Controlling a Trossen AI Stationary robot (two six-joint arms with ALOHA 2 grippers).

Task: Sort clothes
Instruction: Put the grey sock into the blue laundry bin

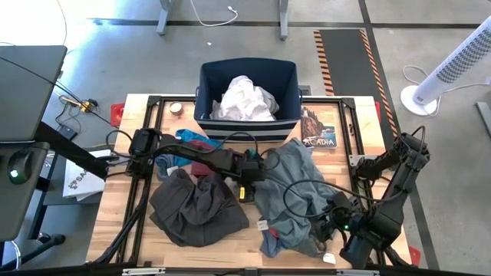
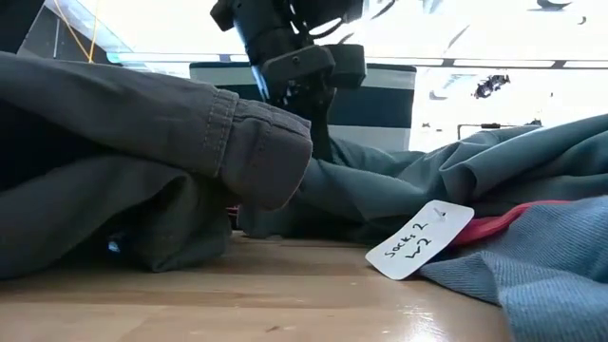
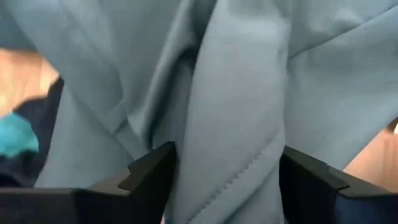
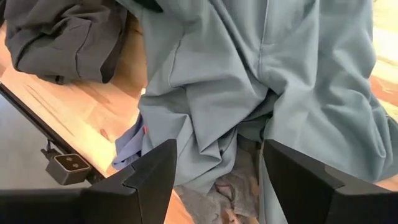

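The grey-green shirt lies crumpled at the table's middle right, and the dark grey-brown trousers lie bunched to its left. Bright blue and maroon pieces show under my left arm. White clothes lie in the navy bin at the far edge. My left gripper is open, low over the shirt's left part, with a raised fold between its fingers. My right gripper hangs open above the shirt's near right part, touching nothing. My left gripper comes steeply from above with its open fingers on either side of a raised fold of the shirt. The cloth fills the gap between them. The fold lies along the fingers' line of sight. I cannot tell whether the fingers touch it; the shirt rests on the table.
A paper tag and a red piece lie by the shirt's near edge, and a small blue piece peeks out beneath it. A picture card and a tape roll flank the bin. Bare wood shows near the front edge.
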